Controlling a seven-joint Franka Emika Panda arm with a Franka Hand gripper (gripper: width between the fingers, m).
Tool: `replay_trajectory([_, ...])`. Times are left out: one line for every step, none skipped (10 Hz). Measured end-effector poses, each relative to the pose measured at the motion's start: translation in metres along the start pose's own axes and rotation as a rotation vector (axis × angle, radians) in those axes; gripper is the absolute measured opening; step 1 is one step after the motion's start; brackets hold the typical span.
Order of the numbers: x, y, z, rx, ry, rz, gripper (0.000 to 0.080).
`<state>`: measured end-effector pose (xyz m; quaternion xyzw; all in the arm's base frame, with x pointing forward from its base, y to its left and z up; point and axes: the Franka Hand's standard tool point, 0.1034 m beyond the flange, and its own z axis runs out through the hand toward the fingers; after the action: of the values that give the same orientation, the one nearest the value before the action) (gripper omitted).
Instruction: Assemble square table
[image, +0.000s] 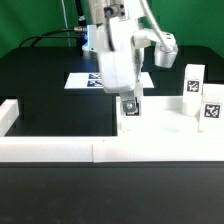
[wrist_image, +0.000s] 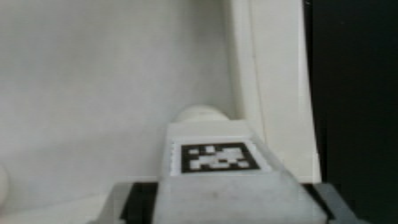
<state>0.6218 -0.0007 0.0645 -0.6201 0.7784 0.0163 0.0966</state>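
Note:
The white square tabletop (image: 165, 128) lies at the exterior view's right, inside the border wall. In the wrist view its recessed face (wrist_image: 107, 90) and raised rim (wrist_image: 249, 60) fill the picture. My gripper (image: 130, 110) points down over the tabletop's left corner, shut on a white tagged leg (image: 130, 103). In the wrist view the leg (wrist_image: 217, 160) sits between my dark fingers (wrist_image: 139, 203), its rounded end at or just above the tabletop near the rim; contact cannot be told. Two more tagged legs (image: 192, 79) (image: 210, 106) stand upright at the right.
A long low white border wall (image: 70, 151) runs along the front, with a side piece at the left (image: 9, 115). The marker board (image: 88, 80) lies flat behind the arm. The table is black, with green backing behind it.

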Motion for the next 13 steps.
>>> replay_trajectory([0.0, 0.0, 0.0, 0.0, 0.001, -0.018, 0.029])
replay_trajectory([0.0, 0.0, 0.0, 0.0, 0.01, -0.139, 0.0447])
replay_trajectory([-0.003, -0.001, 0.0, 0.006, 0.02, -0.307, 0.0573])
replay_trajectory([-0.009, 0.0, 0.0, 0.003, 0.016, -0.464, 0.0573])
replay_trajectory([-0.013, 0.0, -0.001, 0.004, 0.013, -0.599, 0.0636])
replay_trajectory([-0.01, 0.0, 0.0, 0.002, 0.015, -0.634, 0.0645])
replay_trajectory([-0.01, 0.0, 0.0, 0.001, 0.016, -0.678, 0.0645])
replay_trajectory([-0.008, 0.0, 0.0, -0.009, 0.02, -0.814, 0.0645])
replay_trajectory([-0.006, -0.001, -0.001, -0.035, 0.026, -1.009, 0.0649])
replay_trajectory([-0.007, 0.0, 0.0, -0.05, 0.022, -1.191, 0.0649])
replay_trajectory([-0.009, 0.005, 0.002, -0.084, 0.011, -1.349, 0.0649])
replay_trajectory([-0.009, 0.004, 0.003, -0.071, 0.028, -1.359, 0.0562])
replay_trajectory([-0.008, 0.004, 0.003, -0.071, 0.029, -1.316, 0.0427])
